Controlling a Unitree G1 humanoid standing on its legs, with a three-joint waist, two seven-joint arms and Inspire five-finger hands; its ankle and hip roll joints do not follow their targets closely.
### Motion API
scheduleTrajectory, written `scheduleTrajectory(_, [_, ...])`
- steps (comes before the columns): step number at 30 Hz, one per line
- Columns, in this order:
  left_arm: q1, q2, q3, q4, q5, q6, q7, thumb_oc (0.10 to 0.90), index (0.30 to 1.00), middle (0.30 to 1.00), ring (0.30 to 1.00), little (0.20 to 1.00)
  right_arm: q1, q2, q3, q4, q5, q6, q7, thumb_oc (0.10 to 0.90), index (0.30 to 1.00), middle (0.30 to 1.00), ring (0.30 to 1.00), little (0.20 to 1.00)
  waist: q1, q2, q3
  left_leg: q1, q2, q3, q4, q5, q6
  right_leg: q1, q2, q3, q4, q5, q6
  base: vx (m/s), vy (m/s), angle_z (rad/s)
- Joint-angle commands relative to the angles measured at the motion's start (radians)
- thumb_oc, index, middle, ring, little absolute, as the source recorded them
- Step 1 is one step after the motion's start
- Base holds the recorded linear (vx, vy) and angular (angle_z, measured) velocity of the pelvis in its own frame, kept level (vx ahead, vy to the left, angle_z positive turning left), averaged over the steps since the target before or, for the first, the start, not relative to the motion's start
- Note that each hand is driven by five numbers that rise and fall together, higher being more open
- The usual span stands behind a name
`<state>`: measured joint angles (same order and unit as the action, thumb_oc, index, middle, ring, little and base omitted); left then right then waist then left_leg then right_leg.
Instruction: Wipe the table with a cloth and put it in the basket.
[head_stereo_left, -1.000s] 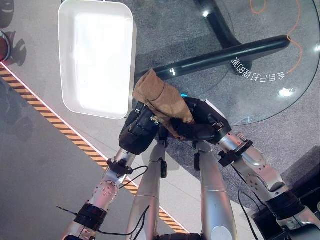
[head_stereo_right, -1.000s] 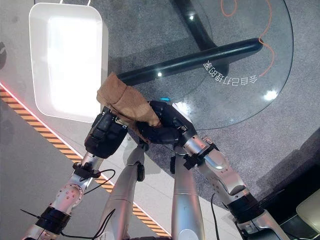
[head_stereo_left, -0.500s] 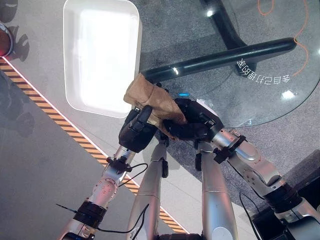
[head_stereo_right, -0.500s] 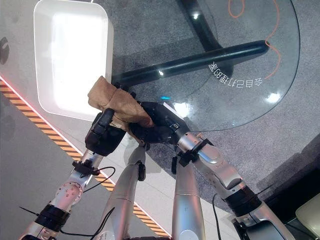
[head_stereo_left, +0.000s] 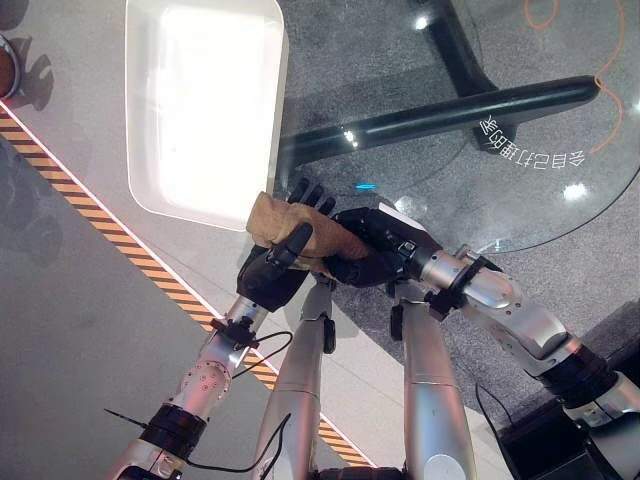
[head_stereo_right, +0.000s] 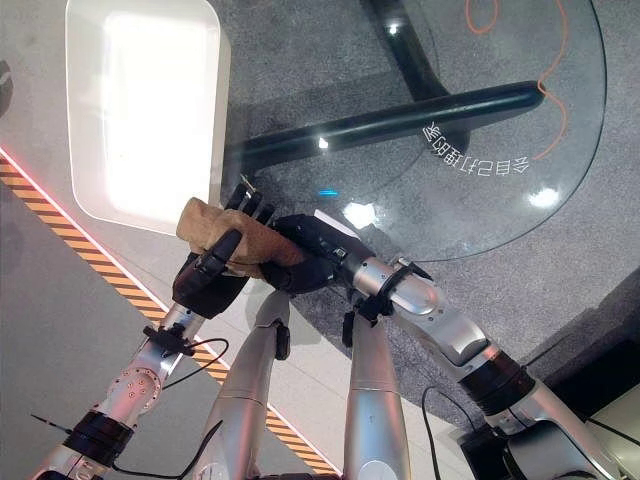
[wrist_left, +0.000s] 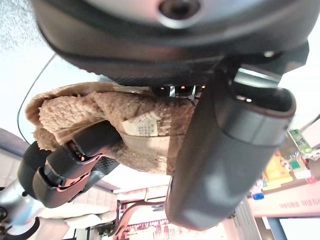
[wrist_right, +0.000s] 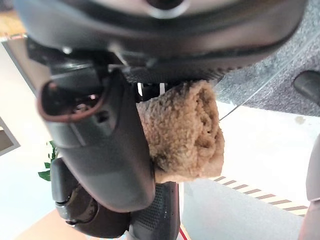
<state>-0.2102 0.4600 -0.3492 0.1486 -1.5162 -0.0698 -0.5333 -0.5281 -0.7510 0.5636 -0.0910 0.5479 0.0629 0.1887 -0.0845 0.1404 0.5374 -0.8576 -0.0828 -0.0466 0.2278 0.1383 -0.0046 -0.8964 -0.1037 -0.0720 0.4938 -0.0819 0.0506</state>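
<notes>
A brown cloth is bunched between both hands, in the air above the floor, between the white basket and the near rim of the round glass table. My right hand is shut on one end of it, fingers curled round the roll. My left hand is open. Its straight fingers stick out past the cloth and its thumb lies along the front. The cloth rests against the left palm.
The basket lies on the pale floor to the left of the hands. A black and orange striped line runs diagonally over the floor. The table's dark base bar shows through the glass. An orange cable lies beyond it.
Both hands stayed about where they were, and the cloth settled lower. The cloth went from standing up to lying across. The left hand's fingers straightened from a fist.
</notes>
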Motion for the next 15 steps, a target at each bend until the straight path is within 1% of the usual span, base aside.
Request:
scheduleTrajectory(1, [-0.024, -0.039, -0.063, -0.192, 0.024, 0.0, -0.116, 0.8, 0.9, 0.9, 0.9, 0.9, -0.013, 0.015, 0.089, -0.117, -0.007, -0.032, 0.0, 0.1, 0.3, 0.3, 0.3, 0.2, 0.009, 0.009, -0.017, 0.012, -0.012, 0.014, 0.054, -0.047, -0.008, 0.002, 0.056, 0.091, -0.09, 0.096, 0.029, 0.0, 0.0, 0.0])
scheduleTrajectory(7, [-0.02, -0.056, -0.056, -0.197, 0.017, -0.025, -0.122, 0.8, 0.9, 0.9, 0.9, 0.9, -0.014, 0.031, 0.081, -0.129, -0.005, -0.027, -0.005, 0.1, 0.3, 0.3, 0.3, 0.2, 0.01, 0.009, -0.017, 0.011, -0.014, 0.013, 0.049, -0.045, -0.007, -0.002, 0.062, 0.094, -0.09, 0.097, 0.028, 0.0, 0.0, 0.0])
scheduleTrajectory(10, [-0.019, -0.069, -0.049, -0.194, -0.003, -0.059, -0.13, 0.8, 0.9, 0.9, 0.9, 0.9, -0.012, 0.04, 0.078, -0.129, -0.01, -0.016, -0.001, 0.1, 0.3, 0.3, 0.3, 0.2, 0.009, 0.009, -0.017, 0.009, -0.015, 0.013, 0.051, -0.046, -0.007, -0.004, 0.063, 0.096, -0.088, 0.095, 0.027, 0.0, 0.0, 0.0])
scheduleTrajectory(12, [-0.016, -0.077, -0.043, -0.189, -0.023, -0.095, -0.131, 0.8, 0.9, 0.9, 0.9, 0.9, -0.009, 0.041, 0.075, -0.13, -0.009, -0.011, -0.002, 0.1, 0.3, 0.3, 0.3, 0.2, 0.009, 0.009, -0.017, 0.009, -0.014, 0.014, 0.053, -0.048, -0.007, -0.005, 0.063, 0.097, -0.086, 0.094, 0.026, 0.0, 0.0, 0.0])
scheduleTrajectory(13, [-0.014, -0.083, -0.036, -0.188, -0.035, -0.128, -0.121, 0.8, 0.9, 0.9, 0.9, 0.9, -0.007, 0.044, 0.071, -0.128, -0.01, -0.009, 0.0, 0.1, 0.3, 0.3, 0.3, 0.2, 0.009, 0.008, -0.017, 0.011, -0.015, 0.012, 0.053, -0.048, -0.007, -0.004, 0.064, 0.098, -0.084, 0.093, 0.025, 0.0, 0.0, 0.0])
scheduleTrajectory(15, [-0.014, -0.085, -0.034, -0.187, -0.042, -0.135, -0.121, 0.8, 0.9, 0.9, 0.9, 0.9, -0.006, 0.046, 0.07, -0.127, -0.011, -0.009, -0.002, 0.1, 0.3, 0.3, 0.3, 0.2, 0.009, 0.008, -0.017, 0.012, -0.016, 0.012, 0.053, -0.048, -0.007, -0.003, 0.065, 0.098, -0.085, 0.094, 0.025, 0.0, 0.0, 0.0])
